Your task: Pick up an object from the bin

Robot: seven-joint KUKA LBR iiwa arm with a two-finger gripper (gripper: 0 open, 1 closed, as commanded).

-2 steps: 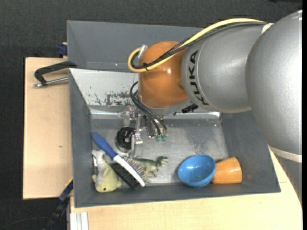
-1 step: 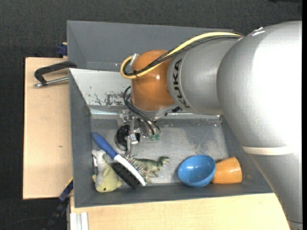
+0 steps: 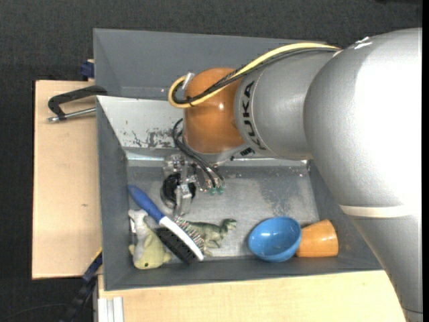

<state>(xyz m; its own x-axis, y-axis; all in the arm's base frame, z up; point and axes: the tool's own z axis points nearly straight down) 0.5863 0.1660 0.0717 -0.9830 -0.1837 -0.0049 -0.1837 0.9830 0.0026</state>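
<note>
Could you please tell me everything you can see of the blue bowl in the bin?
The blue bowl is small, round and smooth, plastic by its look, with a glossy inside. It seems to sit somewhat tipped, its hollow open to the view, with nothing seen in it. It rests on the floor of the bin near the front wall, right of the middle. Its right side touches an orange cup lying beside it.

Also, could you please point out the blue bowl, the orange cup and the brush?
blue bowl [image 3: 273,239], camera view, its hollow inside
orange cup [image 3: 320,240], camera view, its side wall
brush [image 3: 163,223], camera view, where blue handle meets head
</note>
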